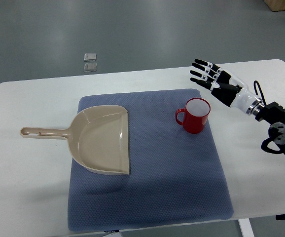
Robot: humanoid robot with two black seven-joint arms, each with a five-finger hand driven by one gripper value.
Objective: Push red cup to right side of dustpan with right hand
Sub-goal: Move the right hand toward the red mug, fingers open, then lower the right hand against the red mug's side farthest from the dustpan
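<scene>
A red cup (195, 116) with a white inside stands upright on the blue mat (172, 168), its handle pointing left. A beige dustpan (103, 139) lies on the mat's left part, handle sticking out to the left over the table. The cup is to the right of the dustpan, a clear gap between them. My right hand (207, 75) hovers above the white table behind and to the right of the cup, fingers spread and pointing left, holding nothing. It is apart from the cup.
The white table (29, 173) ends near the mat's front edge and at the right. Two small square plates (90, 61) lie on the grey floor beyond the table's back edge. My right forearm (275, 123) crosses the table's right side.
</scene>
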